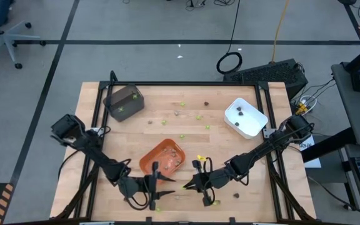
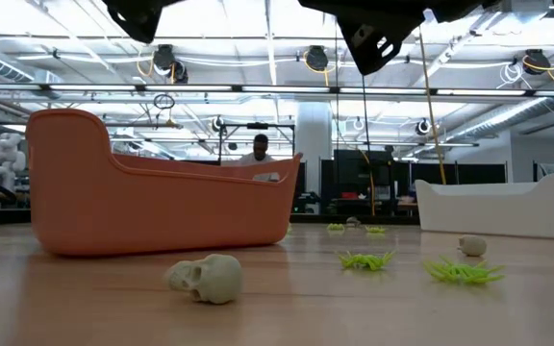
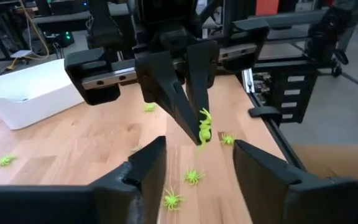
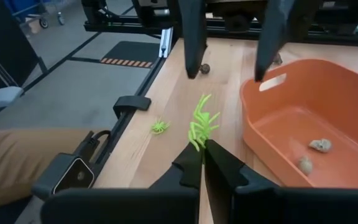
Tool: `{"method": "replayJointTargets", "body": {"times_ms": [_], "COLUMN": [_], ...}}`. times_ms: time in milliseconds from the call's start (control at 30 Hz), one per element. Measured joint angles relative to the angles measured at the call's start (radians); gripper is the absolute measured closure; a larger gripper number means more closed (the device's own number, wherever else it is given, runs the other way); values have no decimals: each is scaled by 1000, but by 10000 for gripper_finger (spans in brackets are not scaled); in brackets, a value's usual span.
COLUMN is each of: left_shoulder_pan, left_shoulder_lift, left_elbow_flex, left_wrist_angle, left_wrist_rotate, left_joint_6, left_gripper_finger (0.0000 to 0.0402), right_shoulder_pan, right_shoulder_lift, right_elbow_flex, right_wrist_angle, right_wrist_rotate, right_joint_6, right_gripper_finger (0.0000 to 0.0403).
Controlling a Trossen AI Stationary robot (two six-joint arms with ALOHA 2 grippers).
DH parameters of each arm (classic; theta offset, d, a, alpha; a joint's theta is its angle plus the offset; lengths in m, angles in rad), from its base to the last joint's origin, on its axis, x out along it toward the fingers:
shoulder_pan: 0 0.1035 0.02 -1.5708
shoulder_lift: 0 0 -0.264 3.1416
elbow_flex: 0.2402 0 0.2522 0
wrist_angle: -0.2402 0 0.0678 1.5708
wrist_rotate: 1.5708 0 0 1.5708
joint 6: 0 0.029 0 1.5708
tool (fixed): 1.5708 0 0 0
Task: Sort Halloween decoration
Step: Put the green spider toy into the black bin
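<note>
My right gripper (image 4: 202,148) is shut on a lime-green spider piece (image 4: 202,123) close to the table's near edge, just right of the orange tray (image 1: 162,156). My left gripper (image 1: 157,182) is open. It faces the right gripper (image 1: 190,184) from the left, with its fingers wide apart and nothing between them. Loose green spiders (image 3: 194,176) (image 3: 171,199) lie on the wood under the two grippers. A tan skull (image 2: 205,279) rests on the table in front of the orange tray (image 2: 162,197). Tan pieces (image 4: 319,145) lie inside that tray. My right gripper pinches the lime-green spider (image 3: 204,127) between its two fingertips (image 3: 188,118), which slant down from the table's right side. The spider's legs stick out past the fingertips. It hangs clear of the wood, above the loose spiders.
A dark grey tray (image 1: 124,101) stands at the far left and a white tray (image 1: 245,117) at the far right. Small green and brown pieces (image 1: 181,104) are scattered on the table between them. One green spider (image 4: 160,126) lies by the near edge. People and equipment show in the room behind.
</note>
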Motion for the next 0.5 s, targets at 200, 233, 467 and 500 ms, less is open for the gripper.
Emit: {"method": "replayJointTargets", "body": {"times_ms": [200,233,467,500], "left_shoulder_pan": [30,36,64,66], "left_shoulder_lift": [48,57,130,134], "left_elbow_flex": [52,65,134,138], "left_wrist_angle": [12,13,8,7], "left_wrist_rotate": [11,24,79,79], "left_joint_6": [1,1,15,26], "left_gripper_finger": [145,138,154,163], "right_shoulder_pan": [0,0,0,0], "right_shoulder_lift": [0,0,-1,-1], "right_elbow_flex": [0,0,0,0], "right_wrist_angle": [0,0,0,0], "right_wrist_rotate": [0,0,1,1], "right_joint_6": [0,0,-2,-4], "right_gripper_finger": [403,403,403,403]}}
